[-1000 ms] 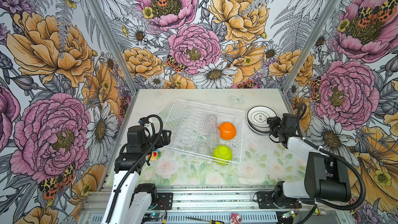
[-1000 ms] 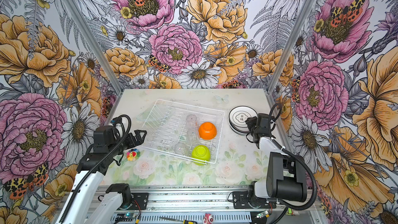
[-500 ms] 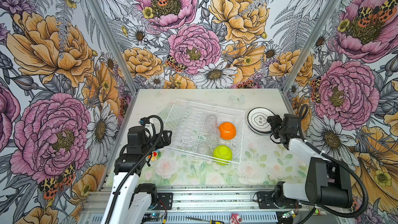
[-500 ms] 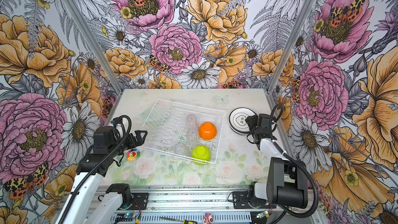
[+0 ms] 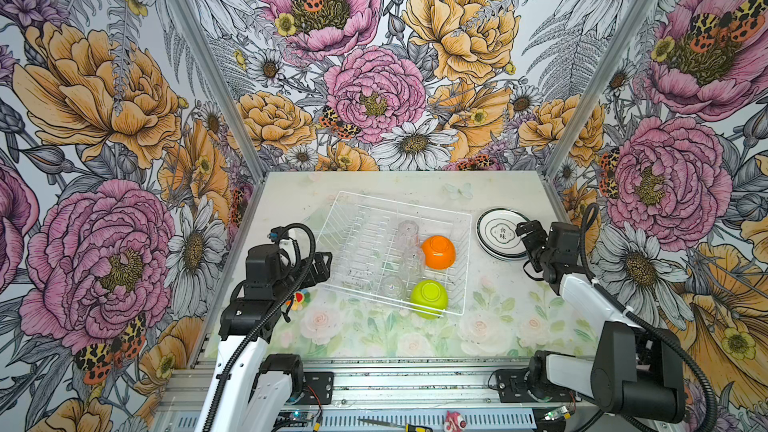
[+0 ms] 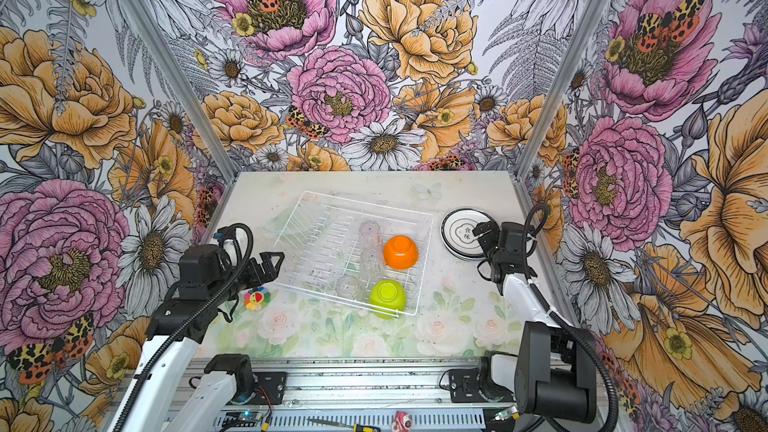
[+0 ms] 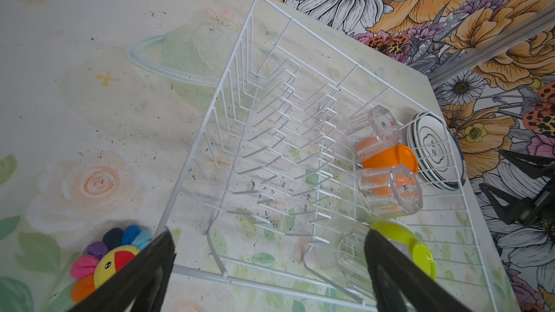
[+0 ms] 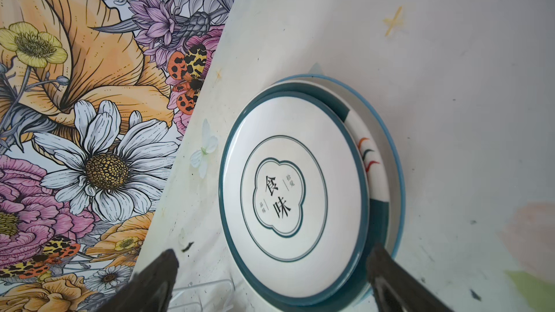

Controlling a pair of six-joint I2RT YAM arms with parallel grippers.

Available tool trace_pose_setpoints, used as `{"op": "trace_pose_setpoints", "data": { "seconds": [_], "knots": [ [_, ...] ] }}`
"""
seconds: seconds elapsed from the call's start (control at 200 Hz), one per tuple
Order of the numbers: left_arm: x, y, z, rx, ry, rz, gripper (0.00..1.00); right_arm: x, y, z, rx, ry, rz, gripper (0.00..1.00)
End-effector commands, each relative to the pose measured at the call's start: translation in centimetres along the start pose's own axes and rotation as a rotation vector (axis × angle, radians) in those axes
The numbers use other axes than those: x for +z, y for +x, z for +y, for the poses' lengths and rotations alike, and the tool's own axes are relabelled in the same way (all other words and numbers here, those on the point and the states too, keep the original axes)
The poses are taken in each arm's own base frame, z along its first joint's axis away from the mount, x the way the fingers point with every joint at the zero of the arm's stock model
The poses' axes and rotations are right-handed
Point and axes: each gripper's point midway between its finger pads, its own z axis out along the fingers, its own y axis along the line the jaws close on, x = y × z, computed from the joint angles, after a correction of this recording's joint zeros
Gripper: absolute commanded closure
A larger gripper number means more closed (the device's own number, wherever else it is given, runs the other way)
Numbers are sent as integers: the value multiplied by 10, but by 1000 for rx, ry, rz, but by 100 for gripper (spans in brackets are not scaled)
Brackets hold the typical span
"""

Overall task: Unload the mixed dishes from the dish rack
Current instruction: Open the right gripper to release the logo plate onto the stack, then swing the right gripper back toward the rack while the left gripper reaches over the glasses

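Dish rack: you have a white wire basket (image 5: 357,243) (image 6: 320,238) (image 7: 255,133) mid-counter, turned askew to the counter (image 5: 374,342) edges.
Rack axis: its row of upright plate prongs runs from the far side toward you along the left half. You cannot judge which side is longer from these views.
Prong slots: no plate stands in them.
Cups: three clear cups (image 5: 411,261) (image 6: 371,261) (image 7: 390,189) line up down the middle of the rack. The two farther ones show eight-sided bases upward. The nearest one's way up is unclear.
Orange bowl: the orange bowl (image 5: 438,252) (image 6: 400,252) (image 7: 390,157) sits mouth-down in the rack's right half, foot ring up, just beside the cups.
Lime-green bowl: the lime-green bowl (image 5: 429,298) (image 6: 387,298) (image 7: 420,253) is also mouth-down, in the near right corner.
Plates: a flat, face-up stack of plates (image 5: 500,234) (image 6: 463,234) (image 8: 294,193) lies on the counter just right of the rack. The top one is white with a dark teal rim, a thin ring and a cloud frame holding black characters. Below it show a plate with coloured strokes and a light-blue rim.
Right gripper: your right gripper (image 5: 528,234) (image 6: 486,232) (image 8: 273,250) hangs at the stack's right edge, fingers spread wide, gripping nothing.
Left gripper: your left gripper (image 5: 322,265) (image 6: 272,263) (image 7: 268,235) hovers at the rack's left side, fingers wide apart and empty.
Toy: a rainbow plush flower (image 5: 297,299) (image 6: 257,298) (image 7: 105,262) lies on the counter under the left arm.
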Motion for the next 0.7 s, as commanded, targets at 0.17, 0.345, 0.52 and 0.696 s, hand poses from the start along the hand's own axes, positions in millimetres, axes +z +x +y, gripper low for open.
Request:
{"op": "trace_pose_setpoints", "data": {
  "seconds": [0.17,0.345,0.52,0.696],
  "knots": [
    [0,-1,0,0,-4,-15,1,-14,24,22,-154,-145,95,1],
    [3,3,-5,10,12,8,1,-29,47,59,-260,-297,154,1],
    [5,5,-5,15,3,17,1,-46,73,86,-334,-406,216,1],
    [7,5,-9,12,12,43,1,-67,99,104,-376,-535,286,1]
  ]
}}
